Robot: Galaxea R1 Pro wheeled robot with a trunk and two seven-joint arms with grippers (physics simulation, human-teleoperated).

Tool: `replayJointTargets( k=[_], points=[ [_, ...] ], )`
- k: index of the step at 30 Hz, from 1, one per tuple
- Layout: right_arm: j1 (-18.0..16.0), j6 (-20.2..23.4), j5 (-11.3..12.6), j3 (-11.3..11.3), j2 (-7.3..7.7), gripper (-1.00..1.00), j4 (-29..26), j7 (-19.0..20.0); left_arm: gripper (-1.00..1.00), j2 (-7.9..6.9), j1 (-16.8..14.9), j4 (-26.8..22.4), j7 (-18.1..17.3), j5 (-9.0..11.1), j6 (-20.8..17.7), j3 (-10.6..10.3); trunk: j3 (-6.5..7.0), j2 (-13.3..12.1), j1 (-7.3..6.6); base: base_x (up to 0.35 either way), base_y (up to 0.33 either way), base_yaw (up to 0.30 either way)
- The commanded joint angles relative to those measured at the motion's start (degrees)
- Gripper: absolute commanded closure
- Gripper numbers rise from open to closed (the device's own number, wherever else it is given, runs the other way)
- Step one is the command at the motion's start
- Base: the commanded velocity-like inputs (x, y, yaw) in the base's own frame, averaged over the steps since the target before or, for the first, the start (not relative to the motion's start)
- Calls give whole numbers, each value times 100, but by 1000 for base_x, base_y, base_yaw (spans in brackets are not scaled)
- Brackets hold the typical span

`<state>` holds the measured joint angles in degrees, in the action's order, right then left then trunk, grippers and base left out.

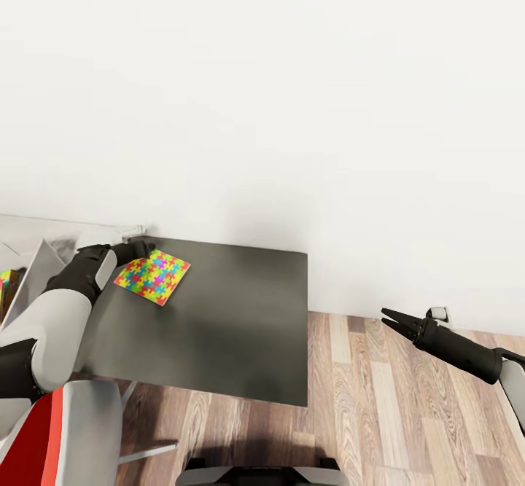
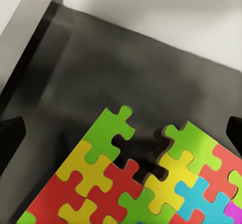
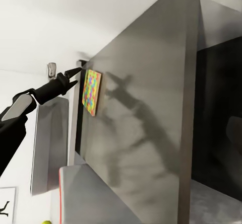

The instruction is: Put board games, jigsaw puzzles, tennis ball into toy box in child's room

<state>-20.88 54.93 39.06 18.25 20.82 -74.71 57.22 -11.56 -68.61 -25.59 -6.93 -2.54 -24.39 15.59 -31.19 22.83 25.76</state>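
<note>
One jigsaw puzzle (image 1: 153,276) lies flat near the far left corner of the dark grey cabinet top of the table (image 1: 233,326). My left gripper (image 1: 145,248) is open and hovers at the puzzle's far corner. In the left wrist view the puzzle (image 2: 141,183) sits just below the spread fingers (image 2: 11,138). The right wrist view catches that same gripper (image 3: 75,75) beside the puzzle (image 3: 92,91). My right gripper (image 1: 386,316) is open and empty, out over the floor to the right of the table. The light grey toy box (image 1: 42,259) shows at the left edge with something colourful (image 1: 7,283) in it.
A white wall runs close behind the table. Wood-plank floor (image 1: 408,413) lies to the right and in front of the cabinet. A small yellow-green round thing (image 3: 46,222) peeks in at the edge of the right wrist view.
</note>
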Motion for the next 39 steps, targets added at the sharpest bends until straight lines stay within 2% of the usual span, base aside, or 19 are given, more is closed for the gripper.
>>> replayJointTargets(
  k=[1, 3, 10, 15, 39],
  points=[
    [-4, 24, -4, 4, 1, -100, 0, 17, -100, 4, -4, -8, -40, -28, -36, 44, -13, 10, 3, 0, 0, 0],
    [-4, 23, -4, 4, 1, -100, 0, 17, -100, 4, -4, -8, -44, -28, -40, 65, -23, 10, 3, 0, 0, 0],
    [-4, 20, -4, 4, 1, -100, 0, 18, -100, -1, -4, 20, -73, -34, -53, 359, -31, 10, 3, 0, 0, 0],
    [-4, 20, -4, 4, 1, -100, 0, 18, -100, -19, -4, 212, -83, -29, -29, 479, -42, 10, 3, 0, 0, 0],
    [-4, 18, -4, 4, 1, -100, 0, 18, -100, -4, -2, 256, -124, -33, -5, 488, -75, 10, 3, 0, 0, 0]
  ],
)
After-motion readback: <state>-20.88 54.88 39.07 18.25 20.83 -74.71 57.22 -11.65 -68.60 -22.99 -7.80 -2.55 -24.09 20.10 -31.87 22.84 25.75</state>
